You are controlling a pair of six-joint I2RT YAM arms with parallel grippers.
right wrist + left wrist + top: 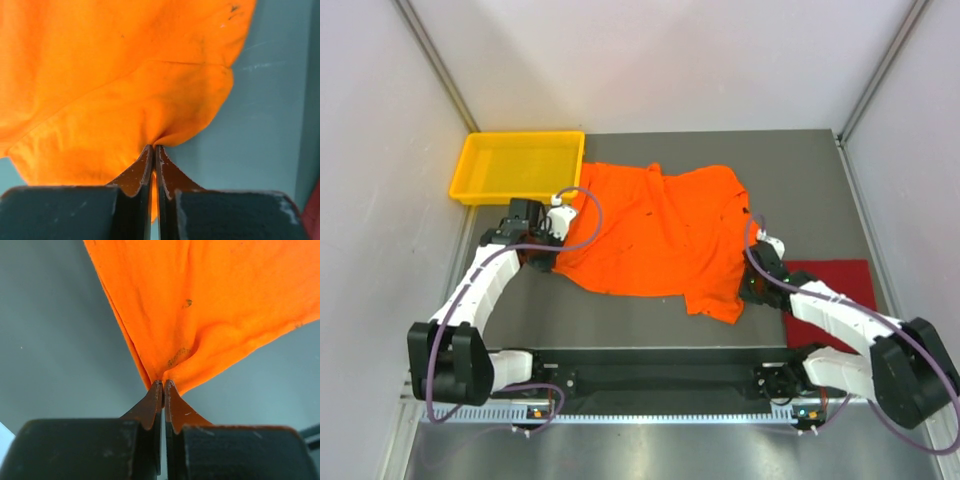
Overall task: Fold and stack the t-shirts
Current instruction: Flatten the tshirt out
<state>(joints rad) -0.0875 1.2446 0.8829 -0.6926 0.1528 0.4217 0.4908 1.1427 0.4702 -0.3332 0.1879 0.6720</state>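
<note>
The bright orange t-shirt [660, 235] lies spread and rumpled across the middle of the grey table. My left gripper [548, 256] is at its near-left corner, shut on the orange cloth [200, 315], which bunches at the fingertips. My right gripper [748, 290] is at the shirt's near-right corner, likewise shut on a pinch of the orange fabric [125, 90]. The dark red cloth [835, 277] lies flat at the right, partly hidden under my right arm.
A yellow plastic tray [470, 165] stands at the table's back left corner, just beyond my left wrist. White walls enclose the table on both sides and at the back.
</note>
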